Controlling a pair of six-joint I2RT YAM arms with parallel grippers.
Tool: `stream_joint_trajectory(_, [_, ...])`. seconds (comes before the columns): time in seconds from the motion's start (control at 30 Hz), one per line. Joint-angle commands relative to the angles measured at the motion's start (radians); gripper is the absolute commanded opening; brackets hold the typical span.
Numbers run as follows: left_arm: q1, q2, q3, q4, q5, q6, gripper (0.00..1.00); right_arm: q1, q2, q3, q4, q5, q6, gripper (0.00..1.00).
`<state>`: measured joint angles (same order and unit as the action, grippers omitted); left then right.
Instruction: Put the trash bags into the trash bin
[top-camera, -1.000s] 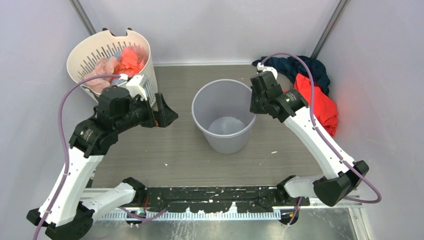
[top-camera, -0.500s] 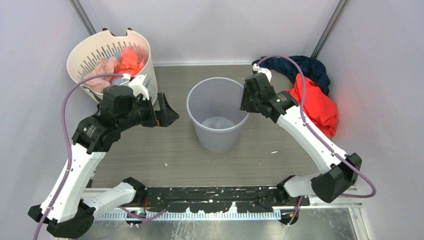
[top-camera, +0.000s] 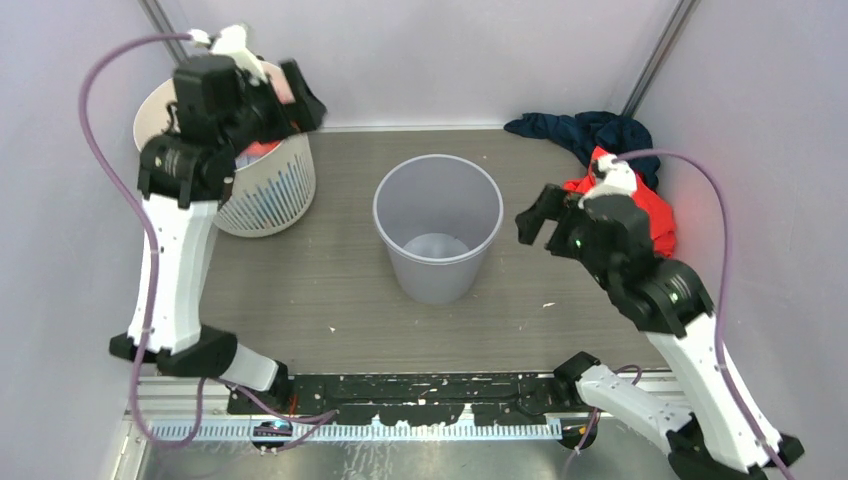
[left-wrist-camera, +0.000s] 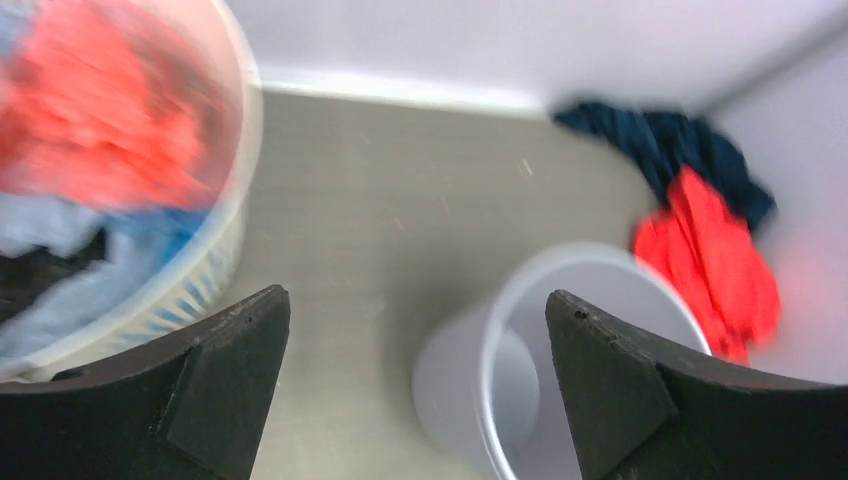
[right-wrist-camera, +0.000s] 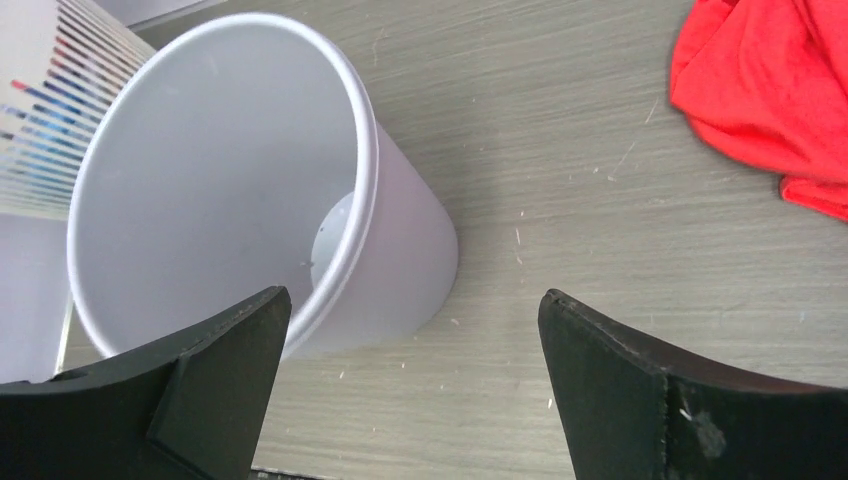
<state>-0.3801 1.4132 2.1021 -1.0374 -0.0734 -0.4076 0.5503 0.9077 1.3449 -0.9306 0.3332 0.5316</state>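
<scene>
Risen from beside the trash bin (top-camera: 445, 285), the left gripper (left-wrist-camera: 412, 300) hangs over the laundry basket (top-camera: 265, 190) — jaws wide apart, holding nothing; the right gripper (right-wrist-camera: 415, 295), equally spread, has backed off the bin's rim toward the red cloth (top-camera: 650, 215). Bin upright on the table (top-camera: 330, 290), apart from both; basket's red contents blurred — trash bags not identifiable.

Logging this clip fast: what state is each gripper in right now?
Left gripper: open, holding nothing.
Right gripper: open, holding nothing.

Each arm (top-camera: 175, 270) has white links and black joints, with a purple cable (top-camera: 85, 90) along it. The left gripper (left-wrist-camera: 417, 298) and the right gripper (right-wrist-camera: 415, 297) have black, wedge-shaped fingers (left-wrist-camera: 215, 385).
</scene>
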Motion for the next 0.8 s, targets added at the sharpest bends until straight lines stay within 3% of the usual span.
stream_joint_trajectory(0.0, [0.249,0.151,0.167,0.042,0.031,-0.056,1.0,0.002,-0.077,-0.092,-0.057,-0.074,0.045,1.0])
stream_joint_trajectory(0.1, [0.363,0.244,0.188,0.093,0.037,-0.116,1.0,0.002,-0.109,-0.143,-0.068,-0.114,0.057,0.99])
stream_joint_trajectory(0.27, [0.447,0.318,0.05,0.249,0.009,-0.182,0.99,0.003,-0.105,-0.177,-0.087,-0.13,0.055,0.94])
stream_joint_trajectory(0.6, [0.463,0.452,-0.052,0.409,-0.161,-0.173,0.95,0.002,-0.06,-0.238,-0.039,-0.155,0.055,0.92])
stream_joint_trajectory(0.77, [0.436,0.44,-0.1,0.46,-0.264,-0.156,0.94,0.003,-0.022,-0.275,0.011,-0.167,0.042,0.92])
